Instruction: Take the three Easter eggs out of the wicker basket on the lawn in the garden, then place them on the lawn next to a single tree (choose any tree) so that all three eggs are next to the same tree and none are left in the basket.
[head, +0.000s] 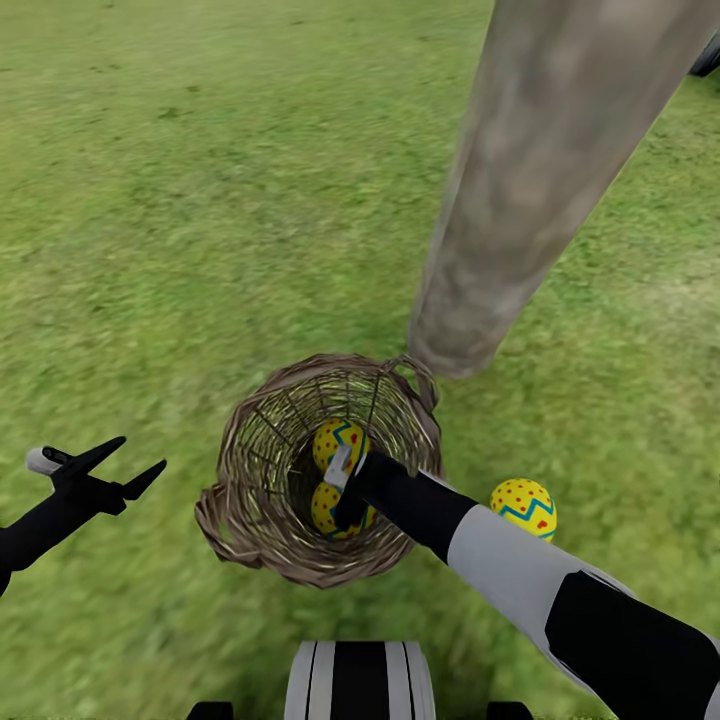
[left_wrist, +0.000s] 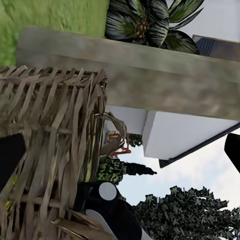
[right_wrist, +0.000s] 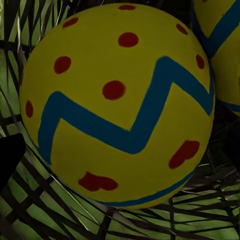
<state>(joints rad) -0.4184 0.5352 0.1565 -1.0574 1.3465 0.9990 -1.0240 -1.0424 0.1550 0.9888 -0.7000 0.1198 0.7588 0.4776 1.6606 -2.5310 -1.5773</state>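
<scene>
The wicker basket (head: 300, 480) sits on the lawn (head: 150, 250) at the foot of the tree (head: 530, 190), whose trunk base lies at about one o'clock from the basket and nearly touches the rim. Two Easter eggs are inside: the upper egg (head: 335, 440) and, just below it, the lower egg (head: 325, 510). A third egg (head: 523, 507) already lies on the grass at three o'clock from the basket, close to the rim.

The right tool (head: 348, 500) reaches down into the basket between the two eggs. In the right wrist view one egg (right_wrist: 120, 105) looms very close with a dark fingertip (right_wrist: 10, 157) at its side; whether the fingers have closed on it cannot be told. The left tool (head: 125, 470) hovers over the grass at nine o'clock from the basket, fingers spread and holding nothing.

Each egg looks smooth, rounded and rigid, probably light and apt to slip or roll, so a hold across its widest girth seems safest. The basket, an open light weave, may tip or drag if the fingers catch the twigs.

The right tool's fingertips are masked by the arm and basket wall, and the lower egg is partly covered. The tree's canopy is cut off.
</scene>
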